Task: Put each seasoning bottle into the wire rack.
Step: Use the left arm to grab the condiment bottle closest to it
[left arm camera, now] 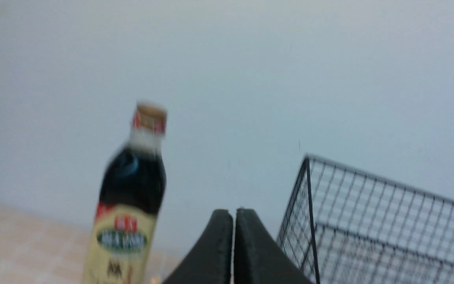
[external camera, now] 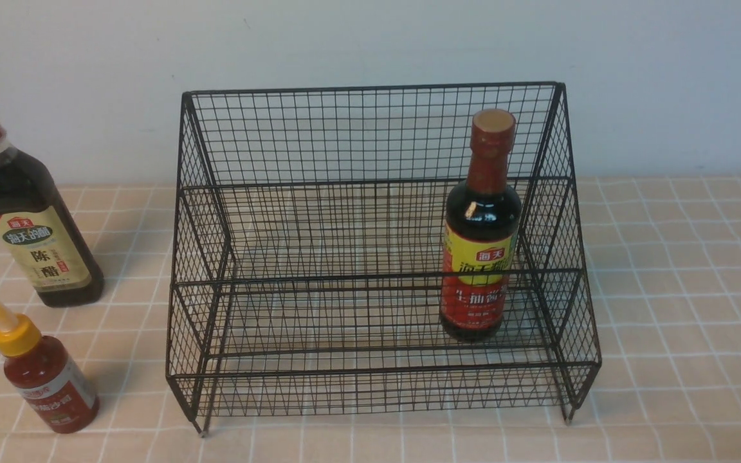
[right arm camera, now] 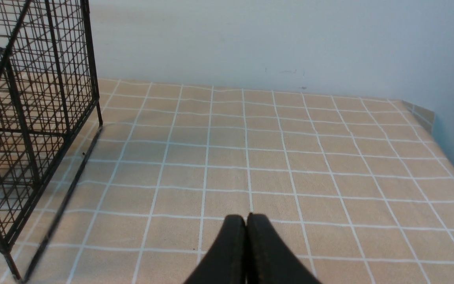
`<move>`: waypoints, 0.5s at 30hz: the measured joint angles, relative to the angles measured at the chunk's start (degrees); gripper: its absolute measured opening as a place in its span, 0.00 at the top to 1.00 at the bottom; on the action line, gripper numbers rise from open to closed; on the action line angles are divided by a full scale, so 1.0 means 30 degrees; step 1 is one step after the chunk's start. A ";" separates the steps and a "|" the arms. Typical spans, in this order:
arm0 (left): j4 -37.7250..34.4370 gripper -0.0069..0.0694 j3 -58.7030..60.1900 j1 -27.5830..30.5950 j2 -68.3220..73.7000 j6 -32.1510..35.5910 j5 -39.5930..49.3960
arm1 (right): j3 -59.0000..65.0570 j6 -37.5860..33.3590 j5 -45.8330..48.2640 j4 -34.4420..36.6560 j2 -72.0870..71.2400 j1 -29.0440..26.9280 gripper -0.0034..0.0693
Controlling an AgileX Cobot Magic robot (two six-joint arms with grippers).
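Note:
The black wire rack (external camera: 370, 135) stands mid-table. The tall dark bottle with red neck and yellow-red label (external camera: 480, 231) stands upright on the rack's lower tier at its right end. The tall dark bottle with gold cap and beige label (external camera: 26, 218) stands on the table left of the rack, and shows blurred in the left wrist view (left arm camera: 130, 205). The small red yellow-capped squeeze bottle (external camera: 45, 373) stands in front of it. My left gripper (left arm camera: 233, 215) is shut and empty, between that bottle and the rack's corner (left arm camera: 309, 205). My right gripper (right arm camera: 246, 220) is shut and empty over bare table right of the rack (right arm camera: 34, 118).
A beige checked tablecloth (external camera: 679, 289) covers the table. A pale wall (external camera: 370, 38) runs close behind the rack. The table's right edge (right arm camera: 443, 154) shows in the right wrist view. Neither arm shows in the front view.

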 joint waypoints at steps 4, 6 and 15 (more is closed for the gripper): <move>0.0039 0.91 -0.0130 0.0000 0.1409 0.1425 -0.1301 | 0.0000 0.0000 0.0000 0.0000 0.0000 0.0000 0.97; 0.0039 0.87 -0.0376 0.0000 0.2911 0.1552 -0.1283 | 0.0000 0.0000 0.0000 0.0000 0.0000 0.0000 0.97; 0.0039 0.48 -0.1825 0.0000 1.1798 0.1632 -0.3467 | 0.0000 0.0000 0.0000 0.0000 0.0000 0.0000 0.97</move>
